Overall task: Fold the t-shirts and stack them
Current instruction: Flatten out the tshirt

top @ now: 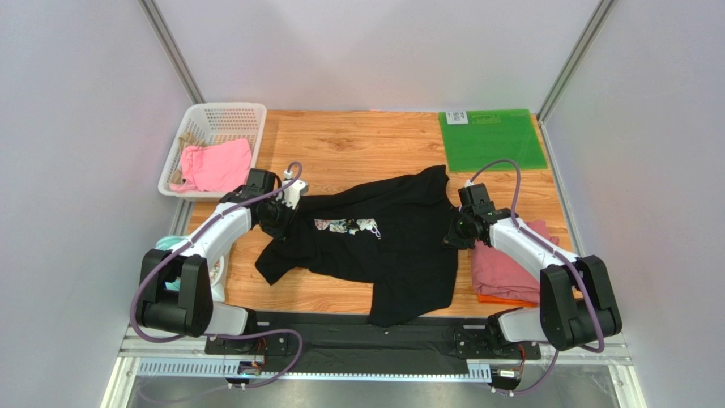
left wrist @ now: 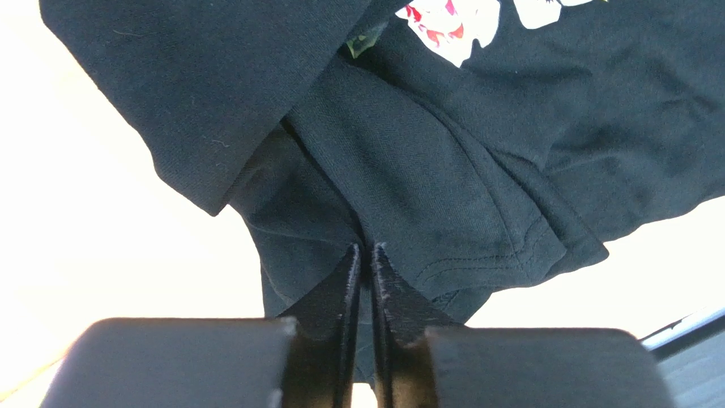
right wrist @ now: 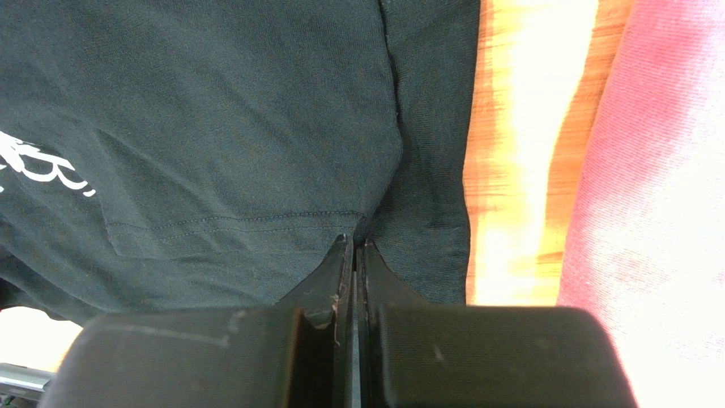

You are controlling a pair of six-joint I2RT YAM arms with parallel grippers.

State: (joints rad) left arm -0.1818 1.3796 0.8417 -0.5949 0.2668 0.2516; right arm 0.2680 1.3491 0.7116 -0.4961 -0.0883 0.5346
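Note:
The black t-shirt (top: 391, 242) with a floral chest print (top: 346, 225) lies crumpled across the middle of the wooden table. My left gripper (top: 279, 212) is shut on the shirt's left part; in the left wrist view (left wrist: 364, 249) the jaws pinch a fold of black cloth (left wrist: 442, 170). My right gripper (top: 453, 234) is shut on the shirt's right edge; in the right wrist view (right wrist: 353, 242) the jaws pinch black cloth (right wrist: 221, 127). A folded dusty-pink shirt (top: 509, 268) lies on an orange one (top: 502, 299) at the right, and the pink one shows in the right wrist view (right wrist: 655, 187).
A white basket (top: 214, 127) at the back left holds a pink garment (top: 217, 166). A green mat (top: 492, 140) lies at the back right. Bare wooden table (top: 357, 144) lies behind the black shirt. Grey walls close both sides.

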